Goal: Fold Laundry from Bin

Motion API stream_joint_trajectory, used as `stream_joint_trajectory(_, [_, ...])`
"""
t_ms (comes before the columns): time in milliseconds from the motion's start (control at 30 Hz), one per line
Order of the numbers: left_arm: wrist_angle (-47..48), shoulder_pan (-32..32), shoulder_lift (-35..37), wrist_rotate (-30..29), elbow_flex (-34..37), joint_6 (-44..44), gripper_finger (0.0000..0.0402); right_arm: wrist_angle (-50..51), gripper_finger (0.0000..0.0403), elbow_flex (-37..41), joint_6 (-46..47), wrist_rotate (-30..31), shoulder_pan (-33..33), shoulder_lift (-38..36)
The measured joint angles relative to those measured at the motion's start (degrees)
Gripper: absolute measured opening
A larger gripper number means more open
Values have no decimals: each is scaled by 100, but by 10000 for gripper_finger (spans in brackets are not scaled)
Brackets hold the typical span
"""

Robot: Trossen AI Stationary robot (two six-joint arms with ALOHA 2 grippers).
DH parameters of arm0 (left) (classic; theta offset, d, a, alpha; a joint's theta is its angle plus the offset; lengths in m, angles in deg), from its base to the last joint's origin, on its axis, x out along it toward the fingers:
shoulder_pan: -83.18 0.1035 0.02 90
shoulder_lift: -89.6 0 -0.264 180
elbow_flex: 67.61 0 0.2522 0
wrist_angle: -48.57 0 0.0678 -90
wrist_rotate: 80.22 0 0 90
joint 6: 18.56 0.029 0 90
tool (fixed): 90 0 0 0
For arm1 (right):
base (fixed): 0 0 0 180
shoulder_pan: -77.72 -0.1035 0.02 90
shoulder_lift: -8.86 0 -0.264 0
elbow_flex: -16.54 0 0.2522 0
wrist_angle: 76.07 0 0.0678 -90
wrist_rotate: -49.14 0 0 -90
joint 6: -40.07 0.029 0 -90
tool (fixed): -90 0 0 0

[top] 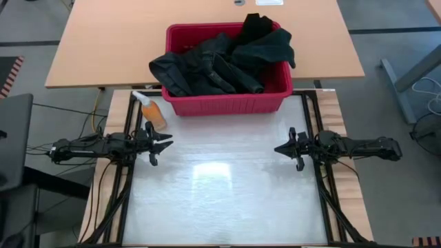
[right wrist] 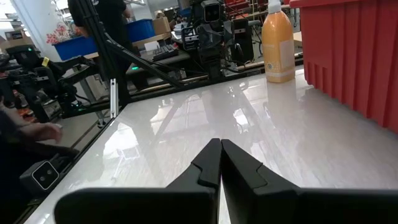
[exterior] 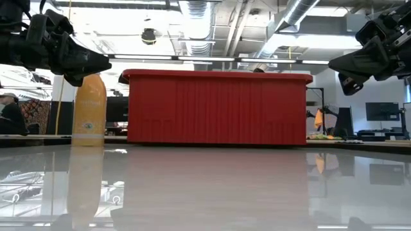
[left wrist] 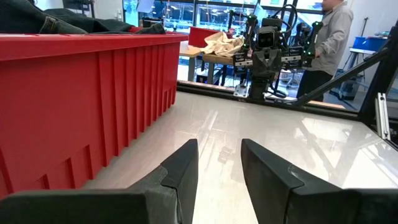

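1. Fingers of left gripper [top: 167,142] spread a bit w/ a gap, holding nothing; hovering over left side of the table [top: 227,200].
2. Right gripper [top: 278,148] fingers pressed together, empty, above right side.
3. Bin [top: 227,102] sits at far edge of table, laundry [top: 220,62] piled inside, some over the rim.
4. Orange bottle [top: 153,110] lies just left of bin.
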Motion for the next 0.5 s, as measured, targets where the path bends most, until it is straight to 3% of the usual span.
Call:
stream_joint_trajectory(233, [-8, 0, 2, -3, 2, 63, 112, 1, 38, 1, 2, 0, -2, 0])
stream_joint_trajectory(500, [-2, 2, 0, -4, 2, 883, 112, 0, 38, -2, 0, 0, -2, 0])
